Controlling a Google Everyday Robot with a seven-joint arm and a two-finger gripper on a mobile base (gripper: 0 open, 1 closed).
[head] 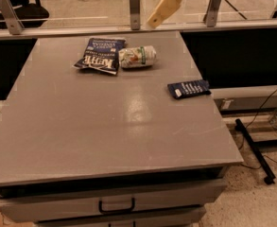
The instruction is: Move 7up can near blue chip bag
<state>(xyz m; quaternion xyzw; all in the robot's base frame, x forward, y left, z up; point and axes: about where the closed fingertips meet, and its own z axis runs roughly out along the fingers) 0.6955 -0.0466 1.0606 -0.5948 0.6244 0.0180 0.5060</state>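
Observation:
The 7up can [137, 56] is a dented silver can with green and red marks. It lies on its side at the back of the grey table [105, 126]. Its left end touches the right edge of the blue chip bag [100, 56], a flat navy bag with white lettering. My gripper [154, 20] is tan and hangs high above the table's back edge, up and to the right of the can. It is well clear of the can and holds nothing that shows.
A small narrow dark-blue packet [189, 89] with white stripes lies near the table's right edge. A glass rail with metal posts [135, 7] runs behind the table. Drawers with a handle [116, 206] sit below the front edge. A black cable and bar [256, 148] lie on the floor at right.

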